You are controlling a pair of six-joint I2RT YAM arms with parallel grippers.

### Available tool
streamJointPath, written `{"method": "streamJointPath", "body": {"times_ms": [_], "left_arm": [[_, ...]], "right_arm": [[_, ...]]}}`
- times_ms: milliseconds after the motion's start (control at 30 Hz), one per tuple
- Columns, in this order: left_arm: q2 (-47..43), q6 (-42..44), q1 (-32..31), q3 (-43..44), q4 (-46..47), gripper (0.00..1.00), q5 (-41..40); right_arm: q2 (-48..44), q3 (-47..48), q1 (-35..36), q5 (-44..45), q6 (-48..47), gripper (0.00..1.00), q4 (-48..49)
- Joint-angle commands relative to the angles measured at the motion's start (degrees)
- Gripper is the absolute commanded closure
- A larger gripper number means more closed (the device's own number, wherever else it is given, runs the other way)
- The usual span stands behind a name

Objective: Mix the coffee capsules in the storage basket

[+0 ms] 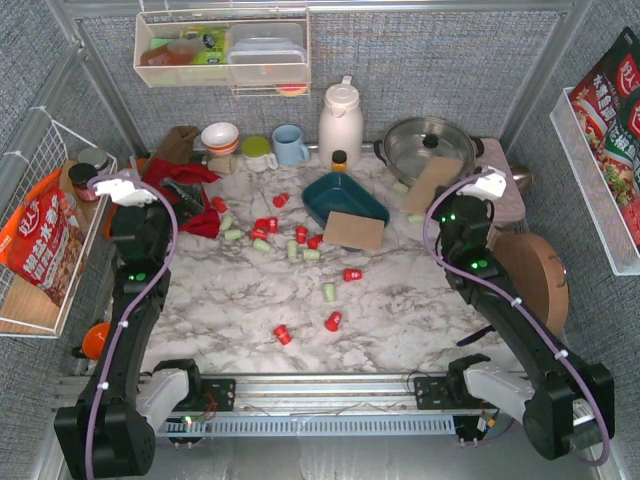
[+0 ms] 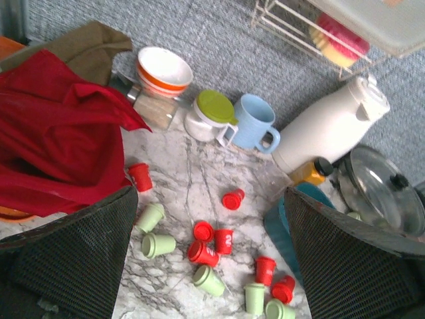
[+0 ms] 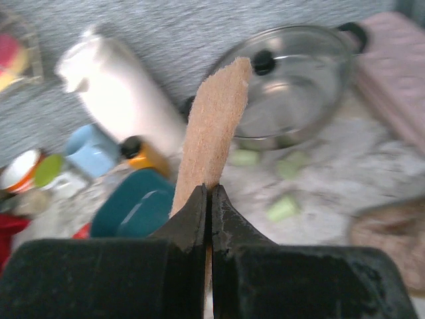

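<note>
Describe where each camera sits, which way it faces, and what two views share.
Top external: above and behind, looking down on the marble table; left arm and right arm show.
Left wrist: over the table, facing red and mint-green coffee capsules; wide-open jaws frame it.
Right wrist: faces the lidded steel pot; shut jaws pinch a tan board.
Both wrist views share the white thermos jug and light-blue mug.

Back wall, L to R: white bowl (image 1: pixel 220 137) w/ orange band, green-lidded white cup (image 1: pixel 258 150), light-blue mug (image 1: pixel 290 145), white thermos jug (image 1: pixel 340 122), small yellow bottle (image 1: pixel 340 160) in front of it, steel pot (image 1: pixel 430 148) w/ glass lid. Red cloth (image 2: pixel 53 133) bunched at L. Tan fibre sheet (image 3: pixel 216 126) tilted up nr pot. Brown card (image 1: pixel 353 230) lies flat, centre. Clear wall bin (image 1: pixel 220 45) holds containers. Round wooden board (image 1: pixel 535 275) at R edge.
</note>
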Motion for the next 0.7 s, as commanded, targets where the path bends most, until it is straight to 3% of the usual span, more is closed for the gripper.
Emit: {"method": "streamJointPath", "body": {"times_ms": [0, 267, 533, 600, 667], "left_arm": [[2.13, 1.43, -0.99, 1.65, -1.91, 0.01, 3.54], [8.62, 4.0, -4.06, 5.59, -6.87, 0.01, 7.56], [11.3, 7.12, -9.32, 7.19, -9.59, 0.01, 7.25], [11.94, 8.01, -11.33, 7.64, -10.3, 0.01, 7.33], [12.62, 8.82, -13.28, 7.8, -10.54, 0.01, 7.38]], "right_arm": [[-1.8, -1.49, -3.0, 11.84, -2.5, 1.0, -6.83], [5.33, 0.01, -9.98, 10.92, -1.12, 1.0, -7.19], [18.51, 4.93, -16.77, -0.65, 0.01, 1.0, -8.48], [20.43, 5.58, -17.67, -2.27, -0.15, 0.87, -8.78], [21.86, 6.34, -18.38, -2.41, -0.05, 0.62, -10.33]]}}
